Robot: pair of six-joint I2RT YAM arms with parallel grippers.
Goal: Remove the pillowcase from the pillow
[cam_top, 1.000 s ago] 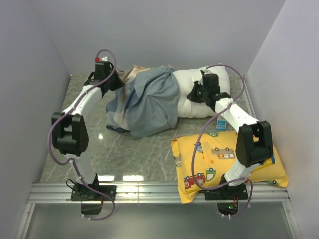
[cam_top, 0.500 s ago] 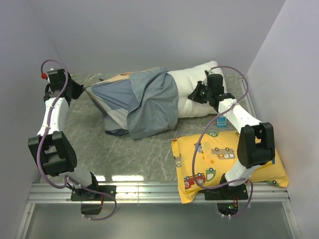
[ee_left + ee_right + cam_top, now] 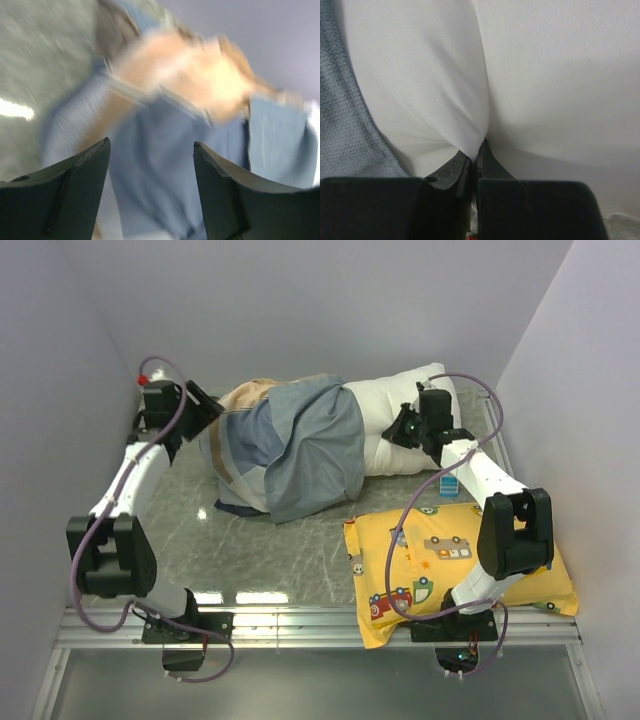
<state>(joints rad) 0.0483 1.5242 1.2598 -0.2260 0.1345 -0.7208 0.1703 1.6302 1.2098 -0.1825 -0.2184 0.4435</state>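
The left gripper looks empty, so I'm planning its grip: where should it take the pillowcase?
Pinch the bunched tan end of the pillowcase, coming from the left, where the open left gripper faces it. That end lies farthest from the bare pillow, pinched by the right gripper, so a leftward pull would likely slide the cover off.

bunched pillowcase (image 3: 300, 445), pillow (image 3: 372, 412) half exposed

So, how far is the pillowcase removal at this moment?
Done: the pillowcase is off the right part of the pillow, which shows bare white. In hand: the right hand pinches the bare pillow; the left hand is open by the bunched cloth. Left: pull the cover off the left part.
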